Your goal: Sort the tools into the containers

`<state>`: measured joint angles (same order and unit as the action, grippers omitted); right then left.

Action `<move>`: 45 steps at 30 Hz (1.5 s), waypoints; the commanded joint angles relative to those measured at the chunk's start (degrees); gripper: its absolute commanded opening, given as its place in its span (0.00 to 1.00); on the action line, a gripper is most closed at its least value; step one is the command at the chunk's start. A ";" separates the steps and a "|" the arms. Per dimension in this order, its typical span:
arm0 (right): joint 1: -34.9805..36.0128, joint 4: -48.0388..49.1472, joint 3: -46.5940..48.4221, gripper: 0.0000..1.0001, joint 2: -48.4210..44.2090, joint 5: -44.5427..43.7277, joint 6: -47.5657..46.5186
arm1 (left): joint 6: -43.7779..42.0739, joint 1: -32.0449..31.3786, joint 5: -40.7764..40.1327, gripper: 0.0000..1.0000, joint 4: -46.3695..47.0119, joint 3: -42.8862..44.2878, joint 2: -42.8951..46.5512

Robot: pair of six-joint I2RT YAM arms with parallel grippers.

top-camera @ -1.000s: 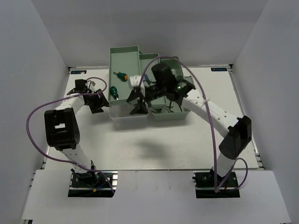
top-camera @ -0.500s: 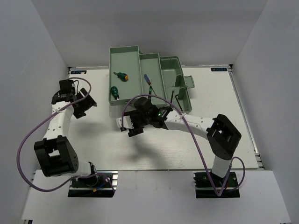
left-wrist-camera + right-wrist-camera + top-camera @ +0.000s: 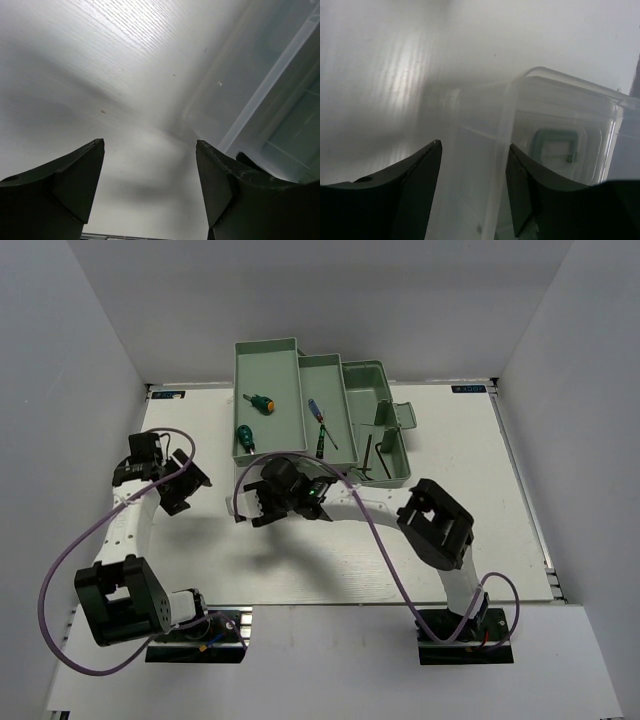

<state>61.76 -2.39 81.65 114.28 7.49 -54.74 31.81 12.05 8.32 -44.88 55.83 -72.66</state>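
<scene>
Three mint trays hold the tools: two stubby screwdrivers on the left, two thin screwdrivers in the middle, two hex keys on the right. The left hand and right hand are both released and empty.

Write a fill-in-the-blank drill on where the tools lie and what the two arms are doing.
1. Both stubby screwdrivers lie in the ___ of the three mint-green containers.
2. The dark hex keys lie in the ___ container.
3. The fingers of the left gripper stand ___, holding nothing.
4. Under the right gripper lies a translucent ___.

Missing words: leftmost; rightmost; open; bin.
</scene>
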 commanded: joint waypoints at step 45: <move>-0.67 -12.73 -0.25 0.54 -36.22 21.16 15.53 | 5.72 -6.96 30.01 0.77 21.42 13.77 -33.16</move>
<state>61.39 -16.45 83.31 84.09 22.81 -39.92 37.98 6.33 35.09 -23.18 66.67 -107.31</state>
